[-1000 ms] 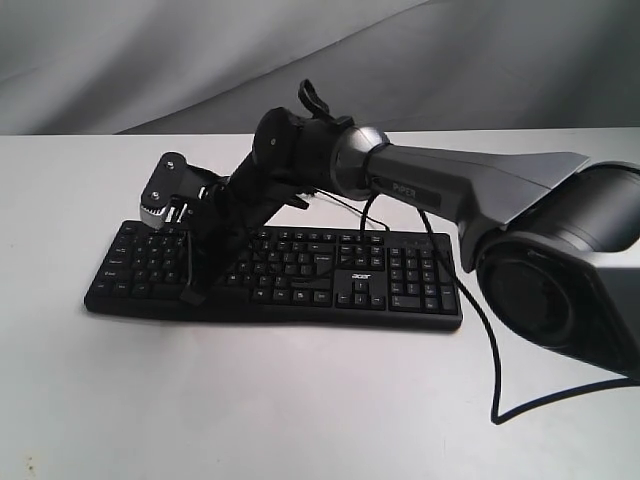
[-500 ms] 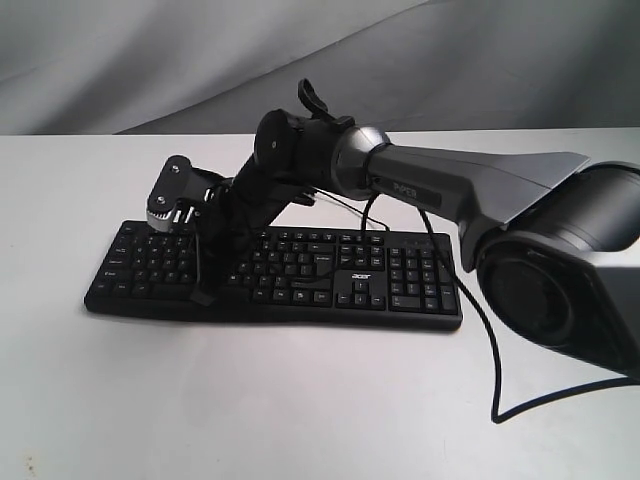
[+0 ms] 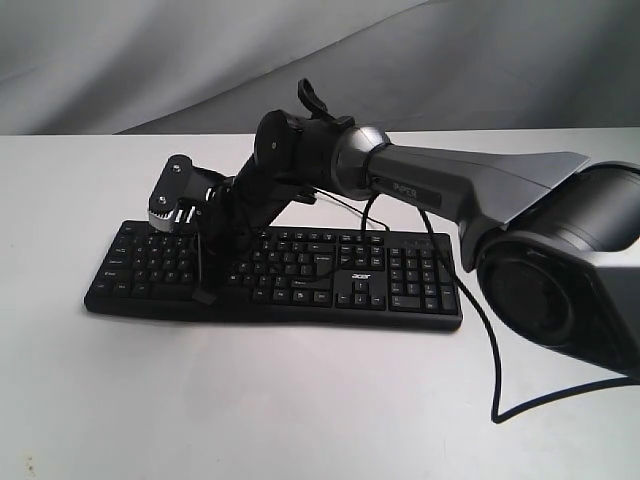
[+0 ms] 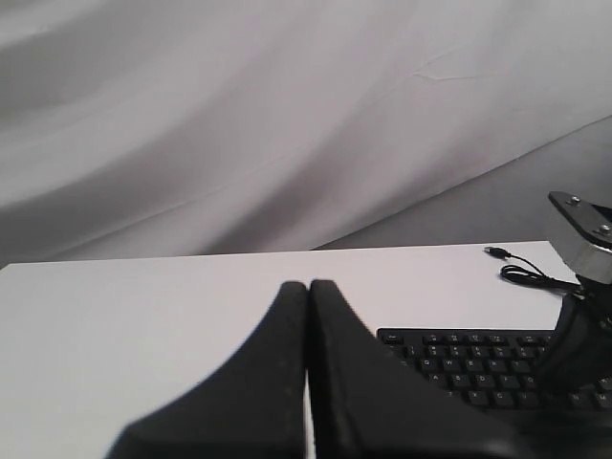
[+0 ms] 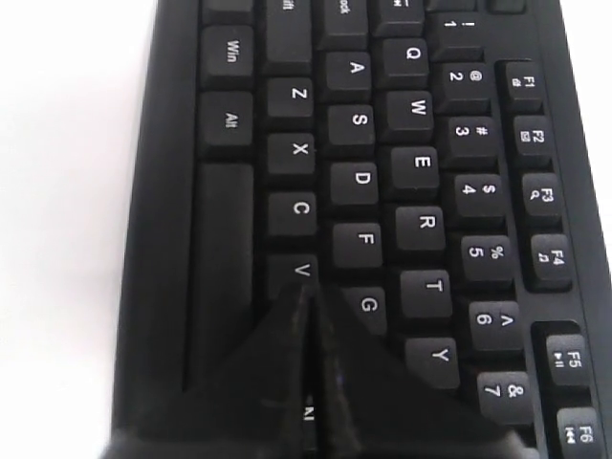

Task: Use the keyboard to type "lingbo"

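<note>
Beneath the keyboard (image 3: 330,280) I have the white table (image 3: 300,400), which spreads well past it on every side, and behind the keyboard hangs a creased grey backdrop (image 3: 150,60). Over the keyboard's number-pad end and across its middle reaches the right arm (image 3: 460,190), grey and black, bending down toward the letter keys. The keyboard itself lies flat on the table, black and full-size, with white legends and an "acer" logo near the arrow keys.

On my right wrist feed the right gripper (image 5: 308,304) is closed, its two black fingers pressed together with nothing between them. The joined tips sit over the keyboard's bottom letter row, at the edge of the V key (image 5: 300,272) and beside the G key (image 5: 368,305). Whether they press a key I cannot tell.

The left gripper (image 4: 308,287) is likewise closed tight and empty, held off the keyboard above bare table, with one end of the keyboard beyond it. A thin black cable (image 4: 521,275) lies on the table behind the keyboard.
</note>
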